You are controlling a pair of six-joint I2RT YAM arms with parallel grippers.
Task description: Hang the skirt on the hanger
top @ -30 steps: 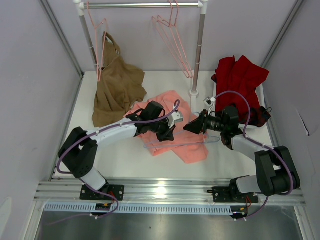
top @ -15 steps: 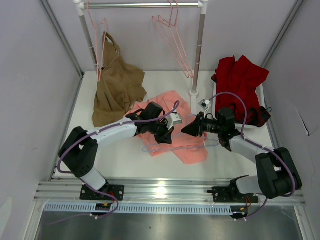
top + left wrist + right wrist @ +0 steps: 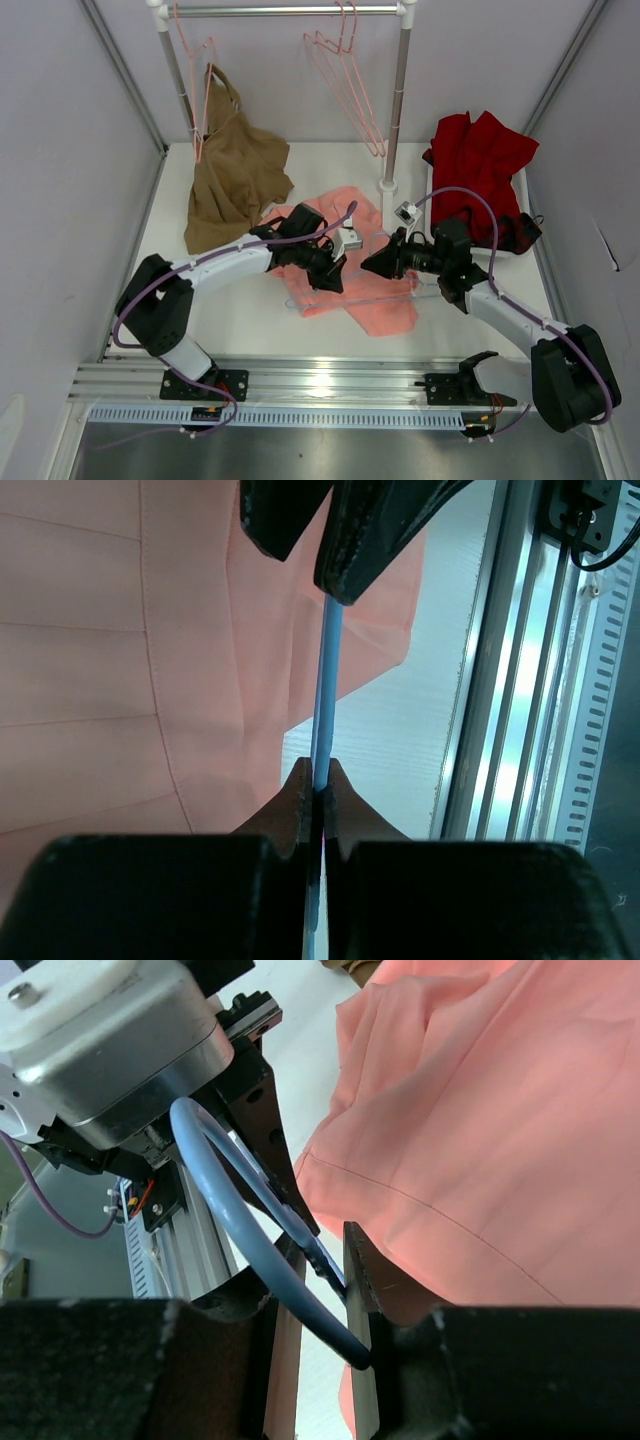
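Observation:
The salmon-pink skirt (image 3: pixel 345 215) lies crumpled on the white table between both arms; it also shows in the left wrist view (image 3: pixel 120 630) and the right wrist view (image 3: pixel 480 1110). The light blue hanger (image 3: pixel 350 299) lies across the skirt's near part. My left gripper (image 3: pixel 333 270) is shut on the hanger's wire (image 3: pixel 328 680), which is pinched between its fingertips (image 3: pixel 318 785). My right gripper (image 3: pixel 372 262) faces the left one, almost touching it. Its narrow jaws (image 3: pixel 325 1260) hold the hanger's curved hook (image 3: pixel 215 1175) between them.
A clothes rail with a white-footed pole (image 3: pixel 398 100) stands at the back and carries pink wire hangers (image 3: pixel 345 80). A tan-brown garment (image 3: pixel 235 180) hangs at the back left. A dark red garment (image 3: pixel 480 150) lies at the back right. The aluminium base rail (image 3: pixel 520 680) runs along the near edge.
My right gripper has moved left and slightly nearer, closing up on the left gripper. The left gripper and the hanger have shifted a little nearer. The skirt's near edge has moved slightly.

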